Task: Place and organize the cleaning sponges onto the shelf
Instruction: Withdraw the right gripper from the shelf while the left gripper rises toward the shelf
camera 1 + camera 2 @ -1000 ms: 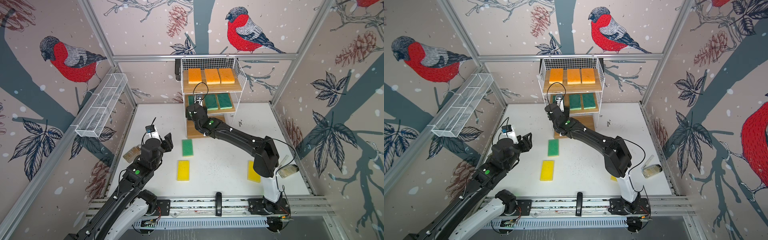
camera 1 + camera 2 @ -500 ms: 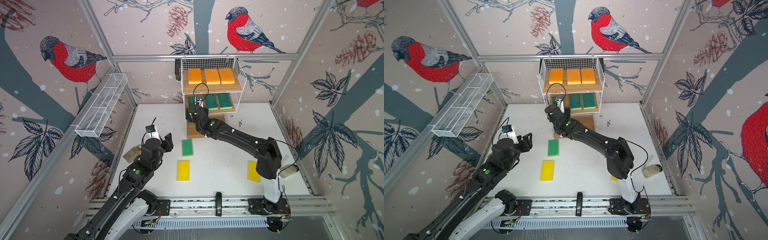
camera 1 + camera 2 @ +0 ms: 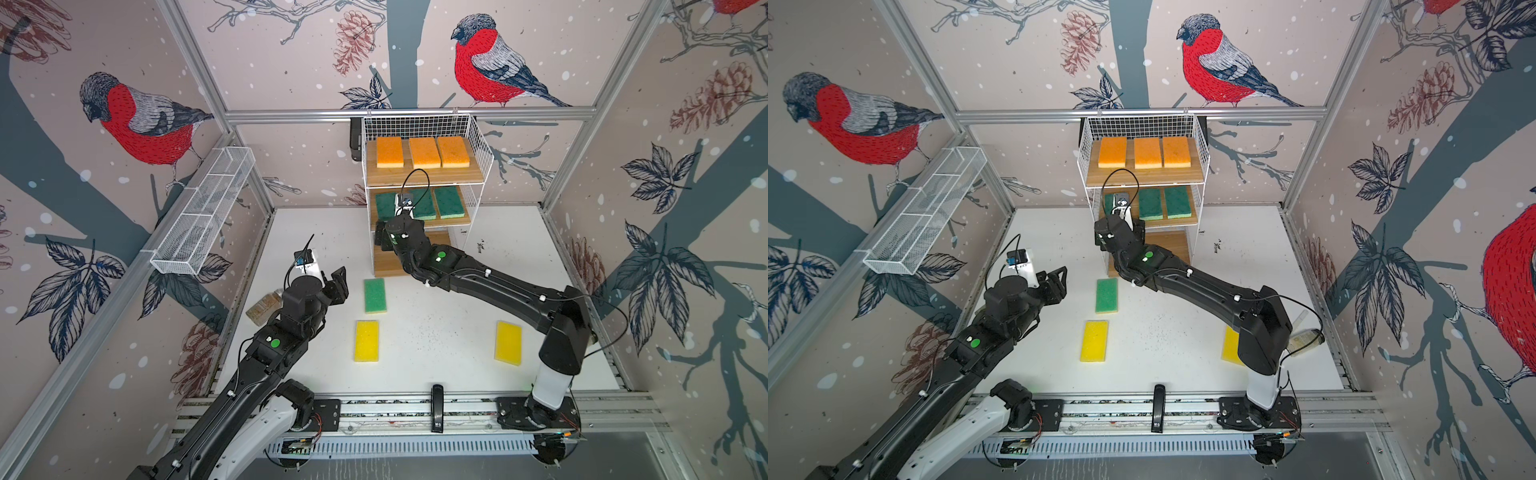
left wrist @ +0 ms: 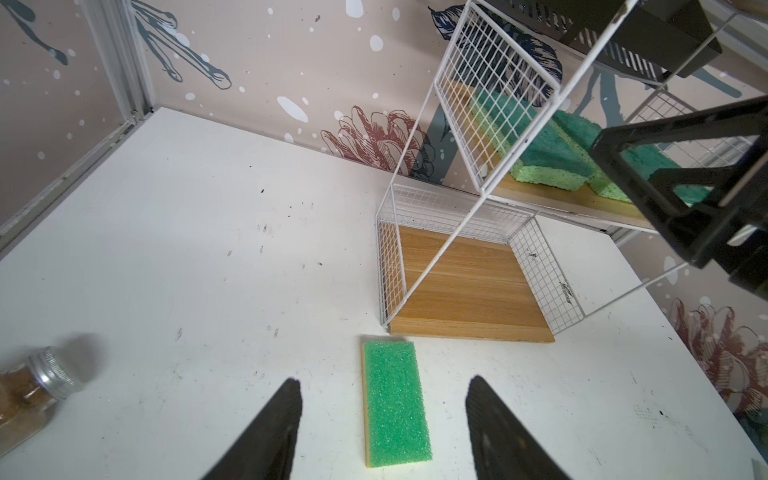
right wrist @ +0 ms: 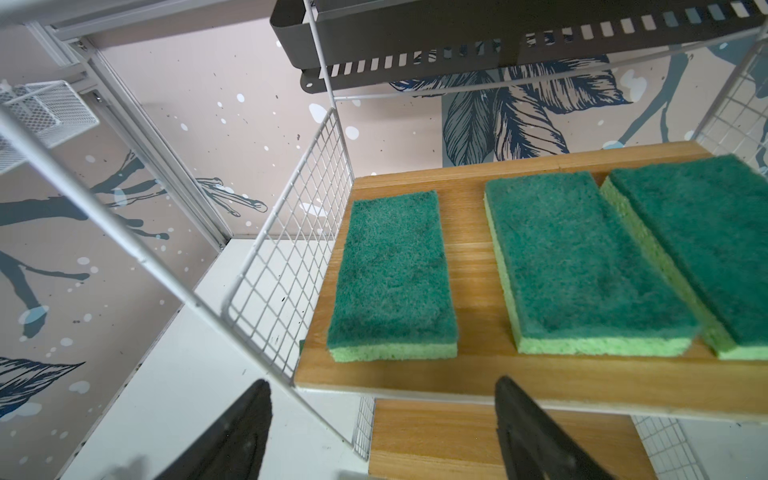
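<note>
The shelf [image 3: 457, 176] stands at the back. Three orange cleaning sponges [image 3: 424, 151] lie on its top board and three green ones [image 3: 449, 202] on the middle board; the bottom board [image 4: 465, 282] is bare. My right gripper [image 5: 381, 381] is open just in front of the middle board's left end, apart from the leftmost green sponge [image 5: 392, 274]. On the table lie a green sponge [image 3: 375, 295] and two yellow ones [image 3: 366, 340] [image 3: 508, 343]. My left gripper [image 4: 384, 379] hangs open above the table's green sponge [image 4: 395, 403], holding nothing.
A brownish glass jar [image 3: 264, 307] lies by the left wall, near my left arm. A clear bottle [image 3: 1304, 336] lies at the right wall. The long white mesh tray [image 3: 203, 212] hangs on the left frame. A dark slotted holder [image 5: 457, 37] hangs behind the shelf.
My right gripper's jaws have spread wider and drawn back slightly from the middle board, leaving the leftmost green sponge lying there. The left arm has not moved.
</note>
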You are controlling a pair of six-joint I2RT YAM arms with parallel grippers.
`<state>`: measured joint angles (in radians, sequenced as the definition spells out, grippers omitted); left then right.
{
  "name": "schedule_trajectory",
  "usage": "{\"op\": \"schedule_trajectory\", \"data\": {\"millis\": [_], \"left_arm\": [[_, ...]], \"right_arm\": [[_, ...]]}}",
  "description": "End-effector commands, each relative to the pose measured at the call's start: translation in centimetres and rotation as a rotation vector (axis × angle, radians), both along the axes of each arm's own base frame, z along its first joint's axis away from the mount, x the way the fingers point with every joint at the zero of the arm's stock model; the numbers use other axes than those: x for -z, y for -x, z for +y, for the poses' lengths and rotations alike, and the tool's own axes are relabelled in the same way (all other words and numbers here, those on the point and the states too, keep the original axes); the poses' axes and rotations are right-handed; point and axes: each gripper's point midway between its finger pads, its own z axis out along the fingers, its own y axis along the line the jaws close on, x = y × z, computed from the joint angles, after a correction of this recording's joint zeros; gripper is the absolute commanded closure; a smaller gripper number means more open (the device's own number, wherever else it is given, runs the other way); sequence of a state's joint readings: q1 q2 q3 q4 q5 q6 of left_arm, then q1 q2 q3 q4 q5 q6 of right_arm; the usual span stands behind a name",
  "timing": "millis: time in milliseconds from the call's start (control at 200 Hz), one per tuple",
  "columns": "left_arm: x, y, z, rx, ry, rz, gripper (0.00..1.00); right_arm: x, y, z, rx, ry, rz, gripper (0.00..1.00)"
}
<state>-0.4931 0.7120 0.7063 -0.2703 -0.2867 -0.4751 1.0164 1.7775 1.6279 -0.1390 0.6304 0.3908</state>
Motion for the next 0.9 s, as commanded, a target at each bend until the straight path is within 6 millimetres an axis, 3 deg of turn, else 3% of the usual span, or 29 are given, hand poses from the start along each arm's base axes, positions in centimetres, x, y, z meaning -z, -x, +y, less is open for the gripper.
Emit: {"op": "schedule_trajectory", "data": {"millis": [0, 310, 460, 640, 895], "left_arm": [[-1.1, -0.2, -0.8, 0.034, 0.034, -0.017, 0.38], [-3.8, -1.0, -3.8, 0.152, 0.112, -0.066, 0.43], [-5.3, -1.6, -5.9, 0.207, 0.146, -0.102, 0.48], [-5.8, -2.9, -9.4, 0.265, 0.135, -0.093, 0.51], [-7.0, -5.7, -11.2, 0.244, 0.163, -0.119, 0.67]], "right_arm": [[-1.5, 1.0, -0.6, -0.035, -0.025, -0.034, 0.16], [-1.7, 3.5, -4.9, -0.091, -0.002, -0.034, 0.16], [-1.0, 4.0, -9.0, -0.084, -0.02, -0.022, 0.17], [-0.3, 4.3, -14.5, -0.067, -0.074, -0.015, 0.19], [1.6, 3.9, -20.6, -0.029, -0.123, 0.012, 0.18]]}}
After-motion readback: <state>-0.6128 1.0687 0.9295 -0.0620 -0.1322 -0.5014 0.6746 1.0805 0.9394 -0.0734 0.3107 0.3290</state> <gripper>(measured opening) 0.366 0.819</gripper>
